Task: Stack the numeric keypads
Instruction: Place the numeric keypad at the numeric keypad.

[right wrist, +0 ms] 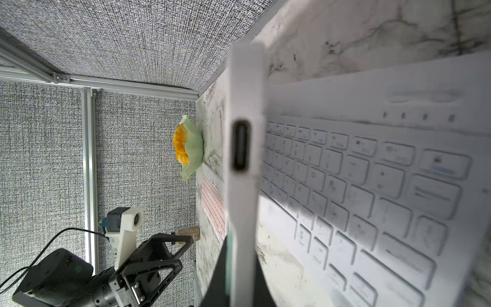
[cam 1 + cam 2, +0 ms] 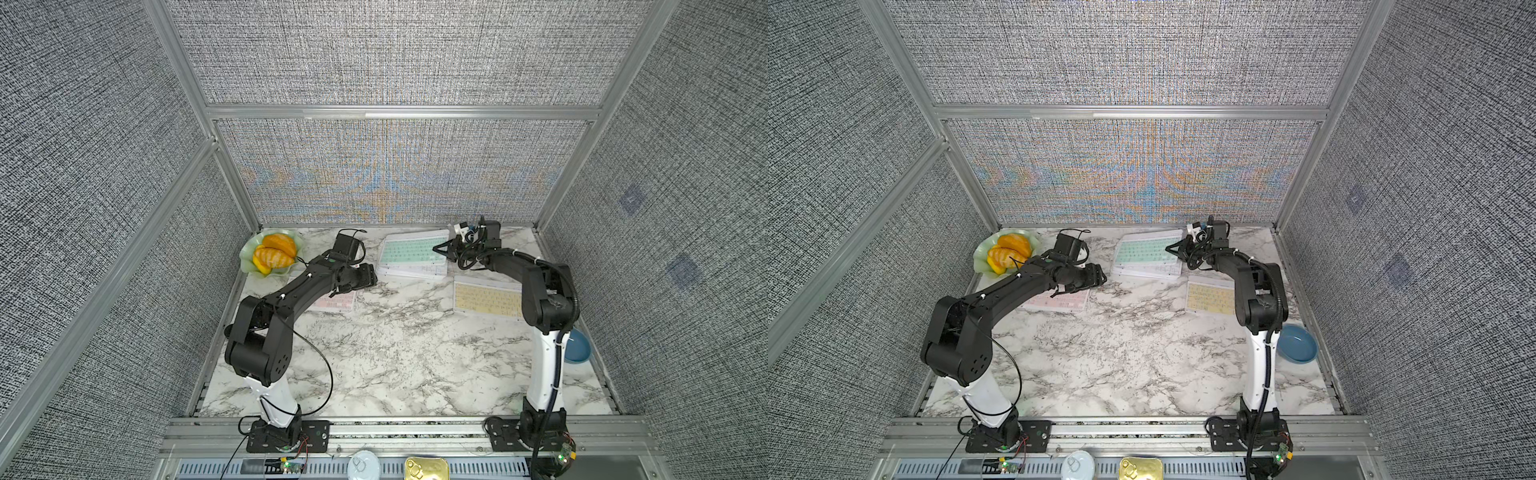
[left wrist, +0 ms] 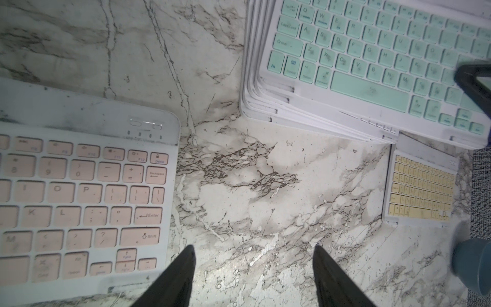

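Several numeric keypads lie in a fanned stack at the back of the table, a mint green keypad (image 2: pixel 413 251) (image 2: pixel 1148 251) (image 3: pixel 372 66) on top. My right gripper (image 2: pixel 441 249) (image 2: pixel 1174 249) (image 1: pixel 240 247) is shut on that keypad's right edge (image 1: pixel 244 146). A white-keyed keypad (image 1: pixel 372 186) shows under it. A pale yellow keypad (image 2: pixel 486 299) (image 2: pixel 1210 297) (image 3: pixel 419 188) lies flat in front of the stack, beside the right arm. A pink keypad (image 2: pixel 336 301) (image 2: pixel 1063 301) (image 3: pixel 79 199) lies partly under the left arm. My left gripper (image 2: pixel 368 279) (image 2: pixel 1098 278) (image 3: pixel 253 255) hangs open over bare marble just right of it, holding nothing.
A green plate (image 2: pixel 249 266) (image 2: pixel 982 262) (image 1: pixel 195 148) of orange fruit sits at the back left corner. A blue bowl (image 2: pixel 579 345) (image 2: pixel 1298 343) (image 3: pixel 473 263) stands by the right wall. Two tins (image 2: pixel 363 465) lie beyond the front rail. Grey fabric walls enclose the table.
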Robot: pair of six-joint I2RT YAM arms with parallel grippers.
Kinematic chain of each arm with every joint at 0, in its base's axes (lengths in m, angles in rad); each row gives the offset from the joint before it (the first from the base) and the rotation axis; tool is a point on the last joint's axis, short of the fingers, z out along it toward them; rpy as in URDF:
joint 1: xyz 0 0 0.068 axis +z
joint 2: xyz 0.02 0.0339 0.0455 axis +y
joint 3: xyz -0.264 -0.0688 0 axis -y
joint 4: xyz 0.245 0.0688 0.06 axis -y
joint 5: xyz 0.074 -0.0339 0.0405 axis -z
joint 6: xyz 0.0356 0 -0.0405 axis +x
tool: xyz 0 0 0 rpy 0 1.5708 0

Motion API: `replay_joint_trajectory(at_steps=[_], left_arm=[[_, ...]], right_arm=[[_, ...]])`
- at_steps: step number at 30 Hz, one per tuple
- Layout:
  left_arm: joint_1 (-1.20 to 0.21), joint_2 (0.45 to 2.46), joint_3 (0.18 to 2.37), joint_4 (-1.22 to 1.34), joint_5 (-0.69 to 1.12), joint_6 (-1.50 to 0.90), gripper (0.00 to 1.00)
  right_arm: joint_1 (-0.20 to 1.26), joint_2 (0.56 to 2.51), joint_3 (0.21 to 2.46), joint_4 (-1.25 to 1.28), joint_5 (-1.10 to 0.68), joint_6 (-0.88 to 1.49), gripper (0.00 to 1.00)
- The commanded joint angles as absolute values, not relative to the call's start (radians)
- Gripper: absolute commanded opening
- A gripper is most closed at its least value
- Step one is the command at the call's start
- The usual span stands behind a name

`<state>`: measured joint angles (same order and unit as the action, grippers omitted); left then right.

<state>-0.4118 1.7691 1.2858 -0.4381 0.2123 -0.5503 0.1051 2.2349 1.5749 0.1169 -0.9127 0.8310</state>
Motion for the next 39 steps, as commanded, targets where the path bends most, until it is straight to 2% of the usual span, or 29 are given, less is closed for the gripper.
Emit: replay_joint_trajectory(at_steps=[1,13,16,18,22,32,39], left_arm=[[-0.41,1.772,1.281,-0.423,0.226,-0.546,0.71],[-0.411,1.781,1.261,-0.397,0.242,-0.552,0.71],[-0.411,1.779,1.253,-0.391,0.245,-0.554,0.71],[-0.411,1.781,1.249,-0.388,0.247,-0.556,0.71],[-0.411,1.786,1.247,-0.383,0.253,-0.555,0.71],[-0.411,1.792,1.244,-0.374,0.265,-0.556,0.71],[-0.41,1.786,1.236,-0.37,0.265,-0.556,0.71]], right_arm=[[0.104,2.238,1.585,0.085,-0.932,0.806,0.0],[0.101,2.272,1.697,-0.18,-0.85,0.661,0.09],[0.101,2.279,1.715,-0.214,-0.829,0.644,0.17],[0.101,2.28,1.728,-0.245,-0.803,0.632,0.25],[0.101,2.276,1.745,-0.295,-0.742,0.602,0.3],[0.103,2.252,1.753,-0.358,-0.646,0.571,0.37],[0.101,2.257,1.774,-0.374,-0.601,0.561,0.38]])
